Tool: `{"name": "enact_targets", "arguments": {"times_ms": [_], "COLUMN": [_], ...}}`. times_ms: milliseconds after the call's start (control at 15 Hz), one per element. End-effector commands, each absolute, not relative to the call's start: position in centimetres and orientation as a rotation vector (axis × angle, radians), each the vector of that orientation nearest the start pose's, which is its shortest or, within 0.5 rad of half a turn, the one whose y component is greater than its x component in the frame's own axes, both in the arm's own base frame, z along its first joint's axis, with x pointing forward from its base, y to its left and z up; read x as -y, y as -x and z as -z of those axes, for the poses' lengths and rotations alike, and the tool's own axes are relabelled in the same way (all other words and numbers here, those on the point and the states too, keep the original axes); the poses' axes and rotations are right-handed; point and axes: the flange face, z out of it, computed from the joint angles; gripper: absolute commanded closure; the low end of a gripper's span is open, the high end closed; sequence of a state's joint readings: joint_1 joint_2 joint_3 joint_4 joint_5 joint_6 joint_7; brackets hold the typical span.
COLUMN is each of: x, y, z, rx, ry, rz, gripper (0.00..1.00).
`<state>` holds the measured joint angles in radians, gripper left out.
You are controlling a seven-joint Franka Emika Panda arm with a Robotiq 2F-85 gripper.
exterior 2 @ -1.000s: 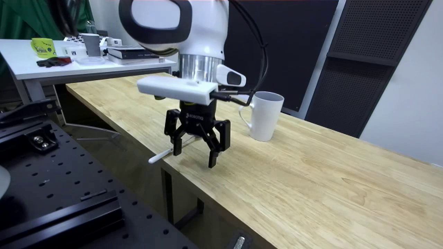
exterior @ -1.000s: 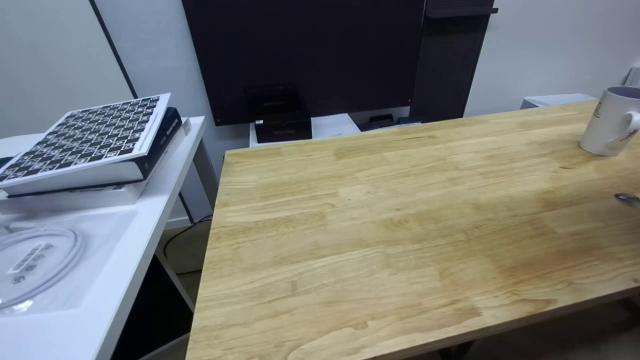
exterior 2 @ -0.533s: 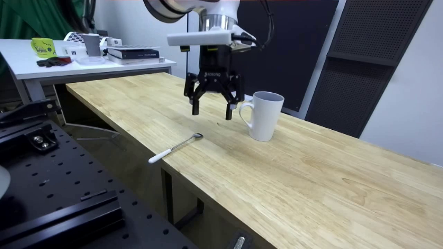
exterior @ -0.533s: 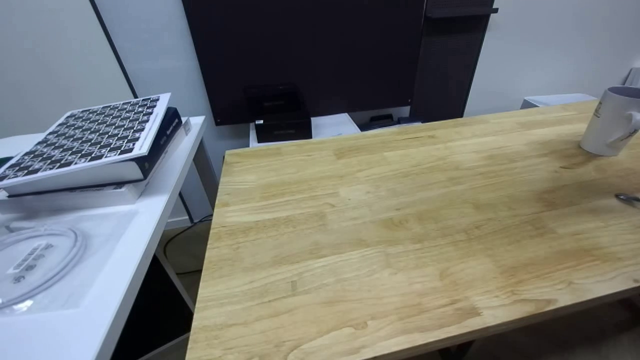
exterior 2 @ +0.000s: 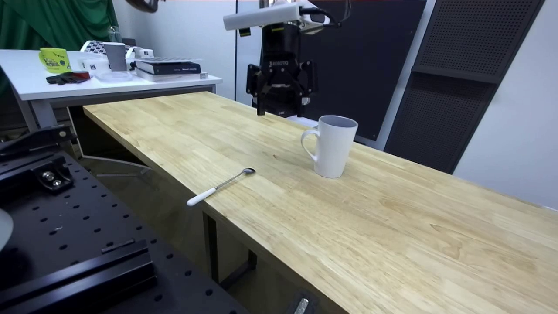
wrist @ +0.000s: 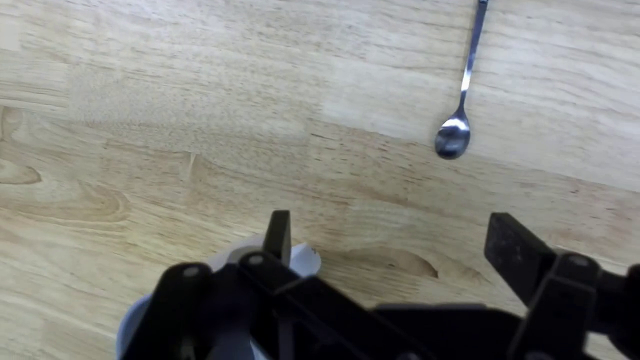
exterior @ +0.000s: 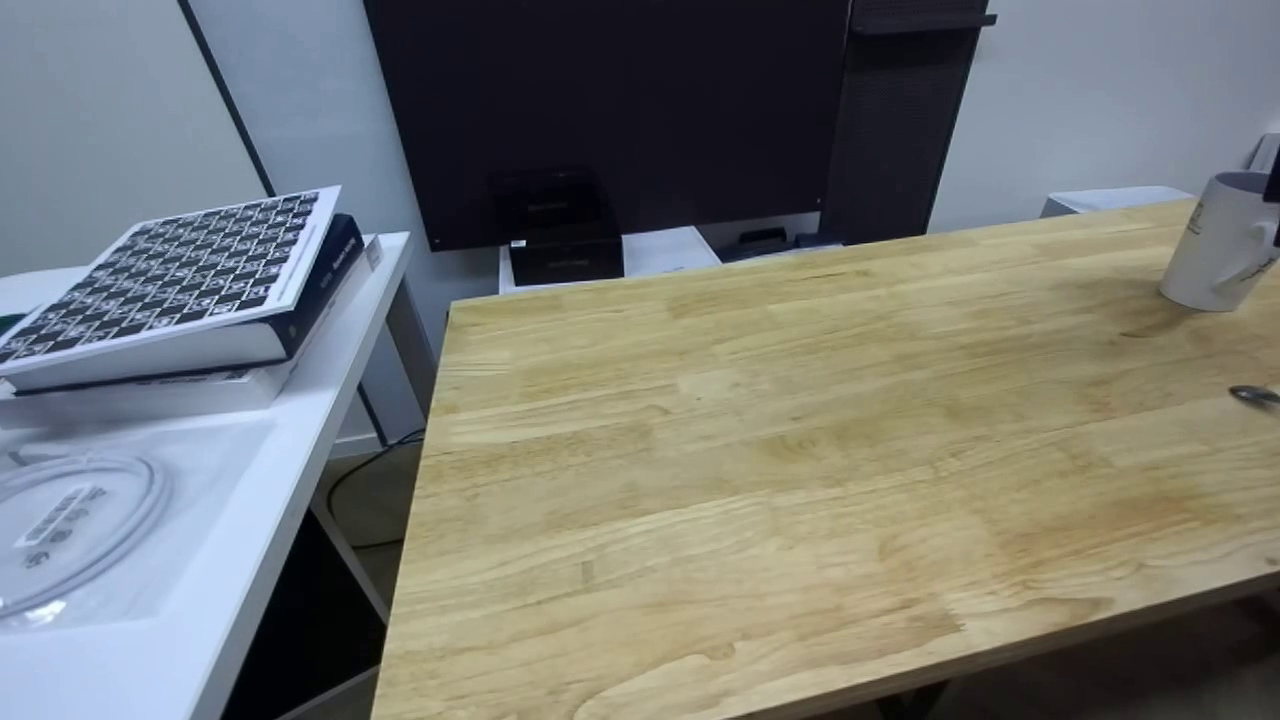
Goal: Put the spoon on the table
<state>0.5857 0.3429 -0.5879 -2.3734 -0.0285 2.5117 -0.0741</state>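
The spoon (exterior 2: 229, 180) lies on the wooden table (exterior 2: 370, 226), its grey metal bowl on the wood and its white handle reaching past the table's near edge. In the wrist view the spoon's bowl and stem (wrist: 453, 136) show at the upper right; the handle is out of view. An exterior view shows only the bowl (exterior: 1253, 396) at the right edge. My gripper (exterior 2: 280, 110) is open and empty, raised above the far part of the table, away from the spoon. In the wrist view its fingers (wrist: 390, 225) stand wide apart with bare wood between them.
A tall white mug (exterior 2: 335, 148) stands upright on the table, near the gripper; in the wrist view it is partly behind the left finger. A white side table (exterior 2: 130, 89) with books, cups and a glove stands at the back. A black perforated bench (exterior 2: 109, 244) is in front.
My gripper has risen from around the spoon and moved back toward the far side of the table, staying open. The spoon and the mug have not moved.
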Motion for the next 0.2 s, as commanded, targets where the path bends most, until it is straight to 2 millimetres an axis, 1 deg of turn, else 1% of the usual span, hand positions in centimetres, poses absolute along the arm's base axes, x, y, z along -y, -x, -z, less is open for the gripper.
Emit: {"name": "enact_targets", "arguments": {"times_ms": [0, 133], "x": [1.45, 1.57], "y": [-49.33, -49.37], "z": [-19.89, -20.1], "rx": [0.177, 0.167], "ry": [3.322, 3.318], "rz": [-0.243, -0.237], "gripper": [0.0, 0.0]}}
